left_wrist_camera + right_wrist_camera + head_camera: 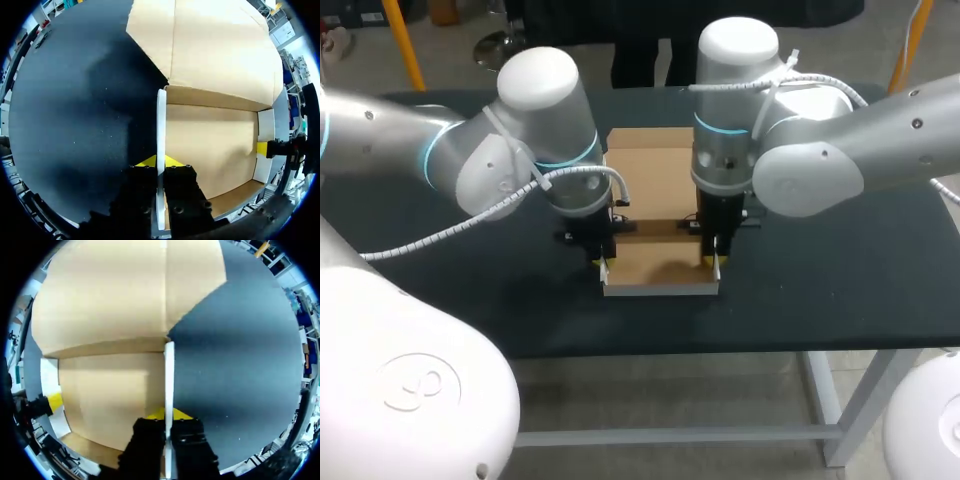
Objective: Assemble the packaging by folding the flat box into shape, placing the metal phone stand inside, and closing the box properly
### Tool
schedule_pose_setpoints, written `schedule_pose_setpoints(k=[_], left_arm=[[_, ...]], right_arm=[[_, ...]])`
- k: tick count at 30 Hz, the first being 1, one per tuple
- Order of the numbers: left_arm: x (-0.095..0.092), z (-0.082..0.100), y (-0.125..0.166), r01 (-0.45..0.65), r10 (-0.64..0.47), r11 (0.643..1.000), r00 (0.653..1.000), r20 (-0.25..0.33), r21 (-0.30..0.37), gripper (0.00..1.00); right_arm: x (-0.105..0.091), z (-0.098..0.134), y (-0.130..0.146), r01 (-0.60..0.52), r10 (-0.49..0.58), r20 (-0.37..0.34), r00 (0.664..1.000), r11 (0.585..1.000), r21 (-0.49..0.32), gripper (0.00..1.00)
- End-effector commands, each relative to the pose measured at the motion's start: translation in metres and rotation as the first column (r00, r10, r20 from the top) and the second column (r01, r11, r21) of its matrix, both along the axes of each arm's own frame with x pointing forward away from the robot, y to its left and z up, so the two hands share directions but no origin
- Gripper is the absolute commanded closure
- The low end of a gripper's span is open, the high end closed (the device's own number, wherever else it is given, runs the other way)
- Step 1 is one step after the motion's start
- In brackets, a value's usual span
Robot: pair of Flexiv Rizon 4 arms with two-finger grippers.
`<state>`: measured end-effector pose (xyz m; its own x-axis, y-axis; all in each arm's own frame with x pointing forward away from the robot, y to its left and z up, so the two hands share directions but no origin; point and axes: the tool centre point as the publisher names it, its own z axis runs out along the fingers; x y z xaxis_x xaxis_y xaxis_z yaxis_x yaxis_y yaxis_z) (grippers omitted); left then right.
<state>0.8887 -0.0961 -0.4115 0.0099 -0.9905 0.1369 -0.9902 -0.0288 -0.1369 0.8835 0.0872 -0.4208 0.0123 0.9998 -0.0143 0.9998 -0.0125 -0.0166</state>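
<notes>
Box (655, 185) mid-bench (840, 280), both side walls pinched upright.
Your left pincer (603, 265) is clamped on the left side wall (161, 125) and your right pincer (716, 262) on the right side wall (169, 375). Hold both vertical and pull evenly. The wrist views show each wall between the tips. No phone stand is in view.

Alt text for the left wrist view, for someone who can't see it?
The left arm's jaws are shut on the white-faced side wall of an open brown cardboard box on a black table; the right arm's jaws hold the opposite wall, and the flat lid panel lies beyond.
</notes>
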Motion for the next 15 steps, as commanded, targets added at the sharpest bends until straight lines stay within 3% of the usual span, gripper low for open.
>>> schedule_pose_setpoints(k=[1,3,15], left_arm=[[-0.001,-0.003,-0.006,-0.022,0.022,0.990,1.000,0.001,0.139,1.00],[-0.002,-0.003,-0.006,-0.023,0.023,0.990,1.000,0.000,0.137,1.00],[-0.004,0.001,-0.005,-0.017,0.016,0.989,1.000,0.007,0.146,1.00]], right_arm=[[-0.005,0.008,0.003,-0.012,0.012,0.025,1.000,1.000,0.005,0.62],[-0.007,0.014,0.001,-0.019,0.018,0.042,0.999,1.000,0.025,0.00],[-0.022,0.056,-0.015,-0.146,0.121,0.164,0.979,0.978,0.152,0.00]])
